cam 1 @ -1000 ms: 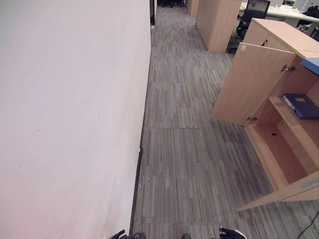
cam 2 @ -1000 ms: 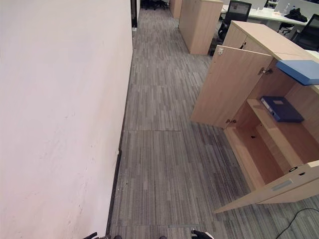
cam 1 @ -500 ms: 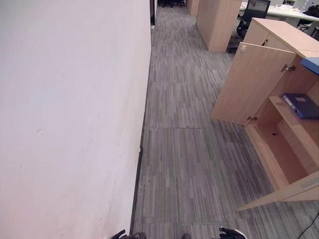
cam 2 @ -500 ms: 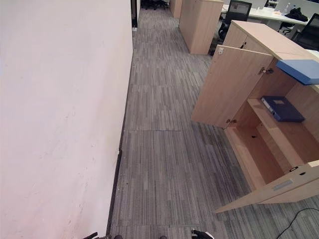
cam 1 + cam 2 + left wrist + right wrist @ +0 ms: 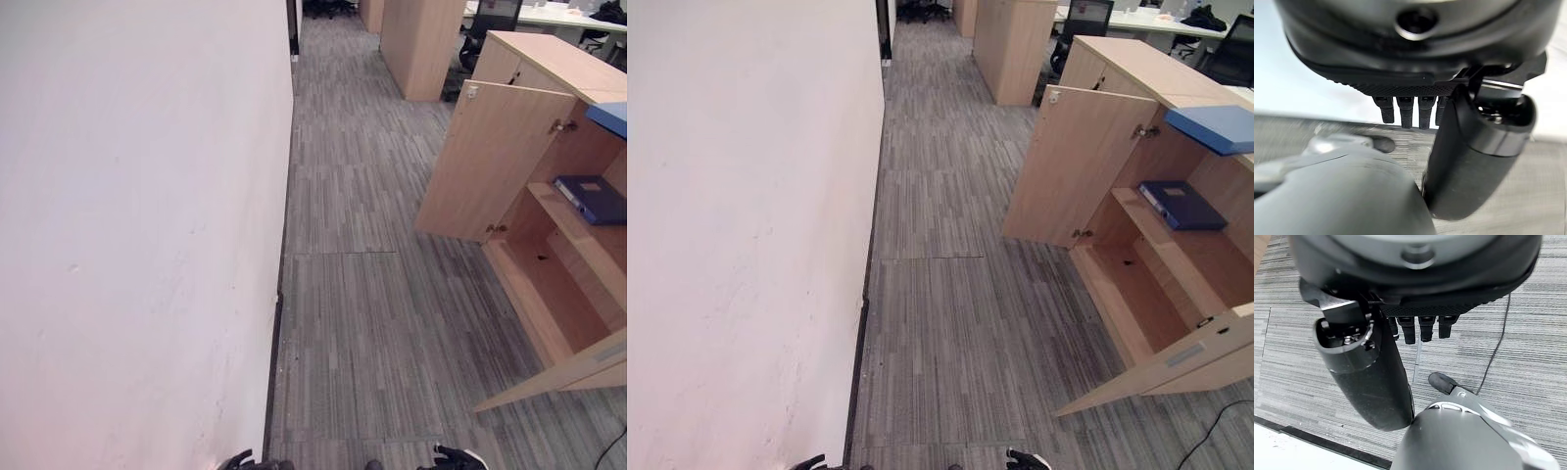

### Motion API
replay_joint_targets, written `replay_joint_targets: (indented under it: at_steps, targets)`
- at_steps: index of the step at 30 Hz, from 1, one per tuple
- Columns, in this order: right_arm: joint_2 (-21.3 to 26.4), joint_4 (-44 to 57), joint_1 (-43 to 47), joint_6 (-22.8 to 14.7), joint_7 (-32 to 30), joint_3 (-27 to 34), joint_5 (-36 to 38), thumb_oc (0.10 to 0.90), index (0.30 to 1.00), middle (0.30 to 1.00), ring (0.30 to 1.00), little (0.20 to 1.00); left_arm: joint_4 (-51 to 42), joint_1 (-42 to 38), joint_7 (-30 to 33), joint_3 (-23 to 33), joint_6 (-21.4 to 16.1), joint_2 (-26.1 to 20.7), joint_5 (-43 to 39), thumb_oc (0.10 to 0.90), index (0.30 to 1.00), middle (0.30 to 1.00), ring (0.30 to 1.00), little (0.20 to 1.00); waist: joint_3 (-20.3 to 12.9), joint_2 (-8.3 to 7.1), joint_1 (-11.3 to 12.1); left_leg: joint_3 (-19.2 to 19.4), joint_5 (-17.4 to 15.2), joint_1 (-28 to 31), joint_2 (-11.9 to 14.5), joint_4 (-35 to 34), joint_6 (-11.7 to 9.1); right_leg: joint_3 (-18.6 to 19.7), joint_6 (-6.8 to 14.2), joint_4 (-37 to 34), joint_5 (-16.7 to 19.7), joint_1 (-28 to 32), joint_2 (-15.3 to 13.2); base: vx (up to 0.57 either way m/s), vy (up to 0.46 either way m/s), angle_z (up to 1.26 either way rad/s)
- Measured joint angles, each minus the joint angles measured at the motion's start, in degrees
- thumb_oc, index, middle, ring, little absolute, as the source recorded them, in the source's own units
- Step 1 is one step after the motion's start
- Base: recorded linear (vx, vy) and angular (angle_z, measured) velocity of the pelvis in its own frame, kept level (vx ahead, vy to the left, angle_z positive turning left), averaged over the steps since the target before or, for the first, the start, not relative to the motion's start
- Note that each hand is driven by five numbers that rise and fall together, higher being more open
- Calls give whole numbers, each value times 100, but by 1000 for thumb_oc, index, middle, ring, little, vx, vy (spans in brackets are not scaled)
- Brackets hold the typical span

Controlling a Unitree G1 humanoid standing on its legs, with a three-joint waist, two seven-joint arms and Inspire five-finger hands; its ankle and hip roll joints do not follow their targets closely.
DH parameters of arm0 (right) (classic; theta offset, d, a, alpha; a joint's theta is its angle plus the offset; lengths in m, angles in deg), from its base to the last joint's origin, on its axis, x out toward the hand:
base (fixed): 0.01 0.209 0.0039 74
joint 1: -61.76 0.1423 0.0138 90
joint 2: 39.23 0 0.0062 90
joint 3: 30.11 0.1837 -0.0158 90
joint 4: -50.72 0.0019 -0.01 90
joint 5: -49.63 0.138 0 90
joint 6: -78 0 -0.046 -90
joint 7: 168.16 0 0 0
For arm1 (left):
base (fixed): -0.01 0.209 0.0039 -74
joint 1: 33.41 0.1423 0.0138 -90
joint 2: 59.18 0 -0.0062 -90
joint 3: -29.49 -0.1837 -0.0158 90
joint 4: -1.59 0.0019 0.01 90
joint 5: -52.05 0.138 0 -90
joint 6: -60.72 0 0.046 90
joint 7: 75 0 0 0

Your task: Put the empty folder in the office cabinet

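Both hands hang low with nothing in them: the left hand shows its fingers hanging straight and relaxed beside the thumb, over grey carpet at the foot of a white wall, and the right hand shows its fingers likewise straight and released above the striped grey carpet floor. In the head views the tips of both hands just show at the lower edge, the left one near the wall's dark skirting, the right one further out over the carpet. Well ahead of the right hand's fingers and off to their right stands the office cabinet, of light wood, with both doors swung open; its far door stands out across the carpet. A dark blue folder lies flat on the cabinet's middle shelf, and a lighter blue folder lies on the cabinet's top surface, jutting past its edge. The bottom compartment beneath the shelf holds nothing. Farther down the corridor stand another wooden cabinet and black office chairs.
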Motion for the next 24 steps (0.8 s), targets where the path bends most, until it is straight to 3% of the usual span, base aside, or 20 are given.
replay_joint_targets:
  at_steps: [2, 12, 24]
  targets:
    - [20, 12, 48, 32, 1, -19, -2, 800, 900, 900, 900, 900, 55, 11, -20, -31, 11, 27, 77, 800, 900, 900, 900, 900, -33, 62, -124, 11, -9, 46, -25, -3, 15, 9, 13, 0, 6, 25, -24, -1, 1, -2]
    - [20, 3, 105, 85, 30, -275, -442, 800, 900, 900, 900, 900, 65, -6, -10, -47, 18, -7, 189, 800, 900, 900, 900, 900, -93, -26, -113, 9, -24, 45, -25, 1, 40, 12, 15, 1, 9, 22, -24, 0, 0, 0]
    - [-27, -197, 132, 92, 38, -255, -441, 800, 900, 900, 900, 900, 75, -18, 9, -160, 24, -46, 234, 800, 900, 900, 900, 900, -163, -83, -109, -31, -34, -34, -25, 22, 61, -25, 16, 0, 8, 8, -26, 46, -40, 2]
